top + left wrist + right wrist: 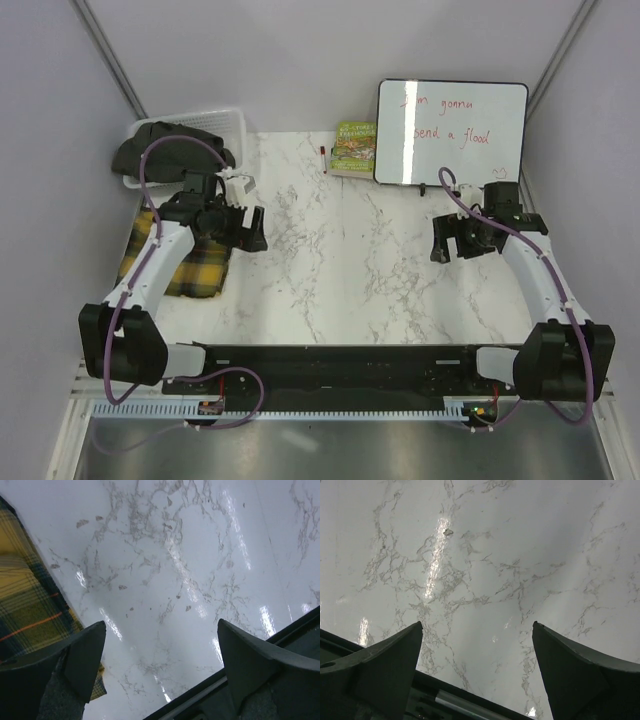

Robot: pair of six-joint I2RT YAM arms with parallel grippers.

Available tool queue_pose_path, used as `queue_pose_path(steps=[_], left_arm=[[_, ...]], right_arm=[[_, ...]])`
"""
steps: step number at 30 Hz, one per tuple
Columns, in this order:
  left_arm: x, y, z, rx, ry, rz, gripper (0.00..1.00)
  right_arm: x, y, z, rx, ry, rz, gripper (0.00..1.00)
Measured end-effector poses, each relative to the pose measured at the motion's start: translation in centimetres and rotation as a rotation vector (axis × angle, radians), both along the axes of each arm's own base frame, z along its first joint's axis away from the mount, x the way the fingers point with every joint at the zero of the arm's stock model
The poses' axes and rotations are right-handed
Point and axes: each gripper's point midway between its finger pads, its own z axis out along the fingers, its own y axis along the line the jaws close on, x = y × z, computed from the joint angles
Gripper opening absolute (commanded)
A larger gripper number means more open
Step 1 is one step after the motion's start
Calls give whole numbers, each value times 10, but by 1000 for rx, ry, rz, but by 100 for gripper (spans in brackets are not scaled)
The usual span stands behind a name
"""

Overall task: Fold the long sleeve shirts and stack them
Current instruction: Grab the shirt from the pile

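A yellow-and-black plaid shirt (190, 268) lies folded on the marble table at the left, partly under my left arm. In the left wrist view its edge (25, 600) shows beside the left finger. A dark charcoal shirt (165, 145) is heaped in and over the white mesh basket (232, 122) at the back left. My left gripper (247, 230) (161, 622) hovers open just right of the plaid shirt, with only bare table between its fingers. Over the right side of the table, my right gripper (452, 240) (477, 623) also stands open, holding nothing.
A whiteboard (450, 130) with red writing leans at the back right, a green book (354, 147) and a small red marker (323, 153) beside it. The black base rail (330, 365) runs along the near edge. Grey walls close in both sides.
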Motion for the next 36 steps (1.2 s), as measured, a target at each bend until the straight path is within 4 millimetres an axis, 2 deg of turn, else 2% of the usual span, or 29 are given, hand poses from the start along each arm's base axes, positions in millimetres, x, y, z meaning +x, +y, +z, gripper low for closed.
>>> queue_pose_path(steps=[2,5,9,12,13,16,19,21,23,26,31,36], left_arm=[[10,2,13,3,-32,33,99],[35,3,48,0,-123,82,99],[88,5,111,-11,-290,158,99],[127,12,145,-12,-371,217,99],[140,16,153,-7,-390,239,99],[201,43,182,22,-473,324,99],[247,82,190,50,-526,395,99],[273,116,182,86,-542,456,99],[291,144,165,126,-539,498,99],[312,181,119,198,-499,535,99],[339,200,30,317,-413,520,99],[348,208,-42,415,-332,490,99]], right_arm=[[4,0,-1,-4,-2,-5,98],[11,0,-5,-4,5,-11,98],[18,1,-6,1,4,-19,98],[24,2,0,4,-17,-22,98],[26,2,2,5,-25,-24,98],[30,2,4,7,-35,-26,98],[31,2,1,8,-26,-27,98],[31,2,0,7,-20,-27,98],[31,3,-1,9,-17,-28,98],[31,3,-1,10,-16,-30,98],[31,2,-2,9,-11,-34,98],[32,1,-4,2,-7,-38,98]])
